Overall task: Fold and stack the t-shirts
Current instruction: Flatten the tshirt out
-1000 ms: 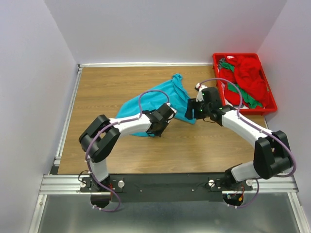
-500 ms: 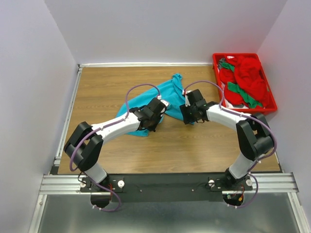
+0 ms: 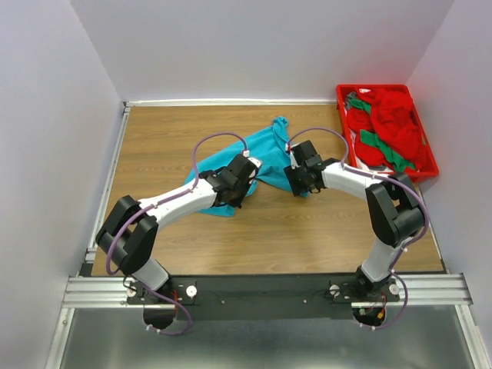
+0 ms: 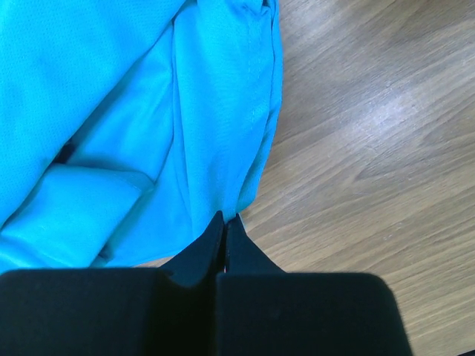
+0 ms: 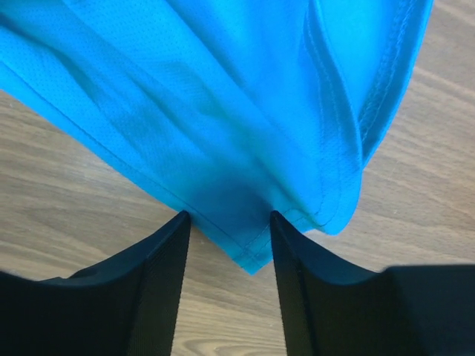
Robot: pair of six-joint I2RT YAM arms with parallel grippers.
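Risk: slip | left claw [image 4: 225,226] pinches mere edge of floppy teal cloth t-shirt [image 3: 254,157] | right claw [image 5: 228,216] spread astride its hem, not yet clamped | one-sided pull could bunch it.

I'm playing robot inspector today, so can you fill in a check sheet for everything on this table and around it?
Surface: wooden table, brown wood grain.
Job's things: teal shirt crumpled mid-table; red shirts and green cloth heaped in the red tray at the far right corner.
Clutter: nothing seen.
Grippers: left gripper shut on the teal shirt's edge; right gripper open, with a hem corner between its fingers.
Cables: purple cables loop over both arms, above the shirt.
Surroundings: pale walls on three sides; metal rail at the near edge.
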